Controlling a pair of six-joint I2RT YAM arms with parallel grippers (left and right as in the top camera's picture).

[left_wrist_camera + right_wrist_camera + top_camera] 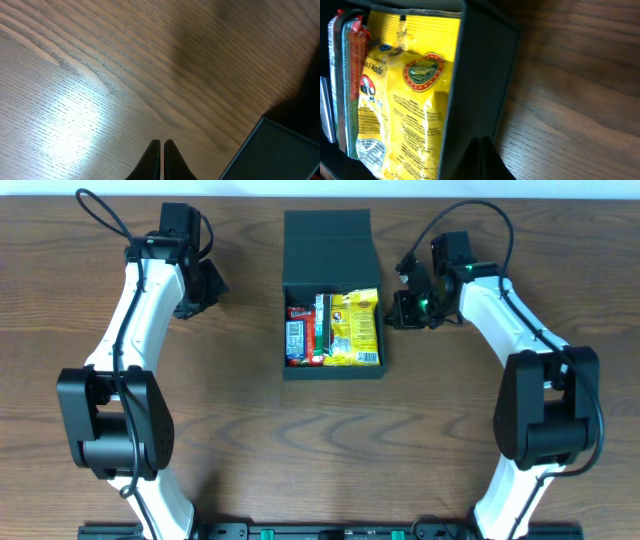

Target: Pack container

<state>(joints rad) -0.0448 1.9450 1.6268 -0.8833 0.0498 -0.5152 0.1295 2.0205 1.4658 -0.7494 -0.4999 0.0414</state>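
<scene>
The container [331, 372], a dark teal-black square box, sits at the table's middle with its flap lid [328, 246] standing open at the back. Inside lie a yellow snack packet [355, 328] and red and blue packets [302, 332] along its left side. My left gripper [207, 288] is shut and empty over bare wood left of the box; its tips [162, 144] touch, with a box corner [280, 155] at lower right. My right gripper [405, 305] hangs shut just right of the box; its tips [481, 141] lie against the outer right wall [475, 85], with the yellow packet [415, 95] beyond.
Wood-grain table [240, 430] all round the box. Both white arms reach in from bases at the front edge, left [110, 420] and right [545, 420]. Black cables loop above each wrist.
</scene>
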